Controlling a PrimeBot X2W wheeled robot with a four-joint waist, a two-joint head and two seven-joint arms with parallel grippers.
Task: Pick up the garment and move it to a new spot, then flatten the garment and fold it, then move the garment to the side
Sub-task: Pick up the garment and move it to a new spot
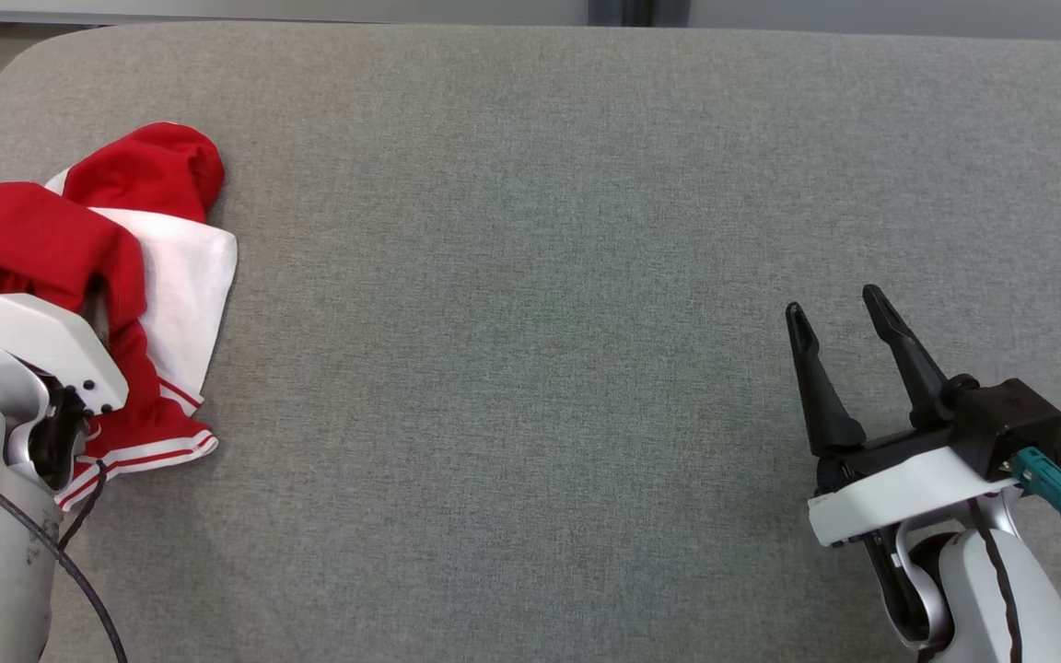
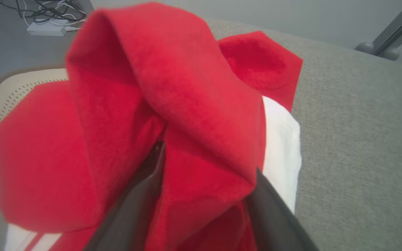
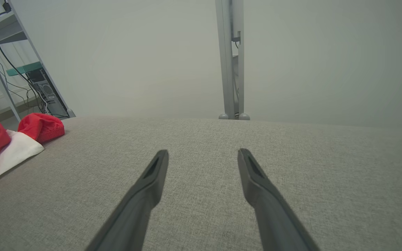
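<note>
1. Table [image 1: 530, 276]: grey cloth top, bare from the left fingers right across to the right fingers. There's plenty of room for the new spot. I'd aim for the open stretch between the two grippers.
2. Garment [image 1: 171, 276]: red and white, bunched in a heap at the table's left edge. It's wrapped around the left fingers and well apart from the right ones.
3. Left gripper [image 2: 208, 157]: buried in the heap. Its fingers [image 2: 131, 209] stand apart, one on either side of a thick red fold. Can't tell whether they press on it or just straddle it.
   - I read the step in hand as the first pick-up.
   - Seat the fold deep between the fingers, not at the tips, and clamp fully before lifting.
4. Right gripper [image 1: 833, 302]: fingers spread wide with nothing between them, over bare table. It can sit out the carry, but I'd want it for the flattening.
5. Lift: the heap is several layers, so one pinched fold probably won't bring it up evenly. Go straight up from the fingers first, high enough that the hanging cloth clears the table, then go across. Dragging would likely bunch it more.
6. Striped hem [image 1: 162, 451]: lies behind the left fingers, back by the wrist. It's likely the last part to leave the table, so watch it for snagging.
</note>
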